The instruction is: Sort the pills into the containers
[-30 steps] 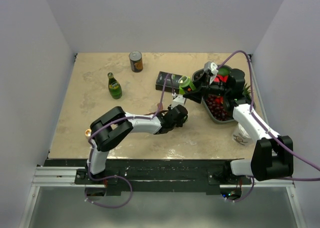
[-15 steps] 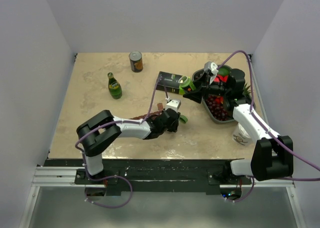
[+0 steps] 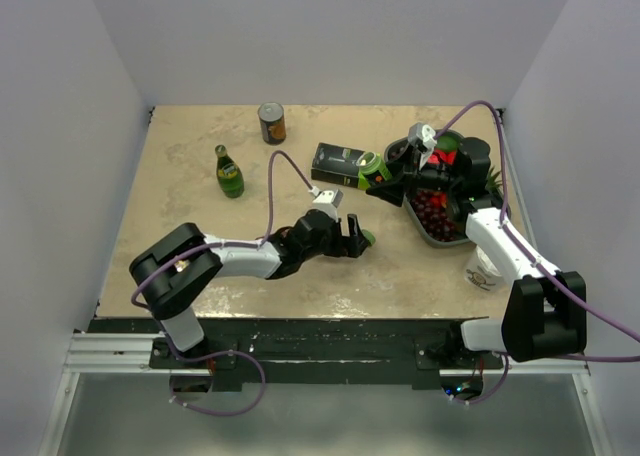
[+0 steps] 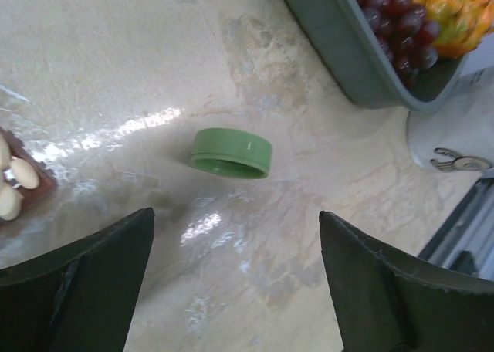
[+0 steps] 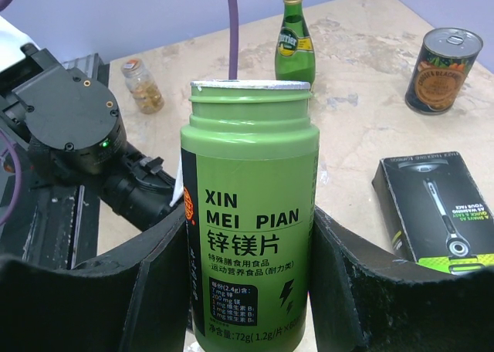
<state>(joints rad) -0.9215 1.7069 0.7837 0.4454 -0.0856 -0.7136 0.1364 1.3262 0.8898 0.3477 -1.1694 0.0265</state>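
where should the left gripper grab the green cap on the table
Grip the green cap across its round side wall, coming straight down from above. It stands on its edge on the table, and the outer wall gives two opposite faces. The left gripper is open and looks wide enough to straddle it; the right gripper holds the bottle.

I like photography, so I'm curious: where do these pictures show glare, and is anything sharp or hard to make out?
Left wrist view: white glare streaks on the table beside the green cap; the left gripper is dark, with little detail. Right wrist view: the green bottle is sharp, its label readable. Top external view: even light, only soft shadows.
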